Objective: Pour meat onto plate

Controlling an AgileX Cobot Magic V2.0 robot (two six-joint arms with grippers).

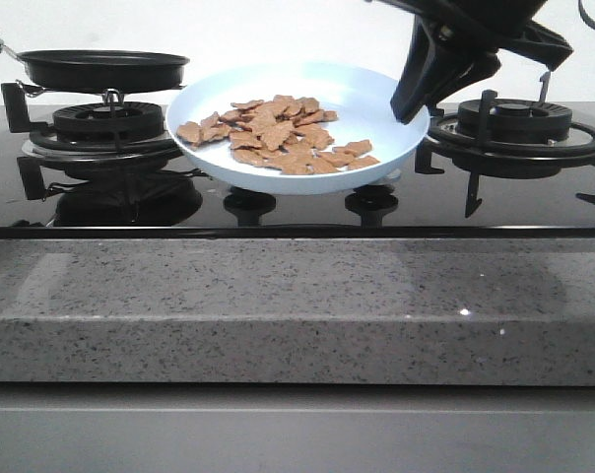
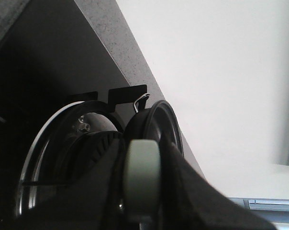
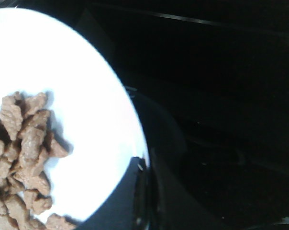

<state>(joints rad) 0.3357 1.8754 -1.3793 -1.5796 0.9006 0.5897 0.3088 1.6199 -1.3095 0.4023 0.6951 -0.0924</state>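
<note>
Your left gripper (image 2: pixel 140 211) clenched the handle (image 2: pixel 142 167) of the black pan (image 1: pixel 102 67), resting on the left burner (image 1: pixel 105 123) | meat (image 1: pixel 273 133) lay piled on the pale blue plate (image 1: pixel 376 99), mid-hob | your right gripper (image 1: pixel 421 84) gripped the plate's right rim.

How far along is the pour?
Mostly done: the meat lies piled on the plate. In hand: the right gripper grips the plate's rim, and the left gripper holds the handle of the pan resting on the left burner. Left: letting go of the pan and setting the plate down.
</note>
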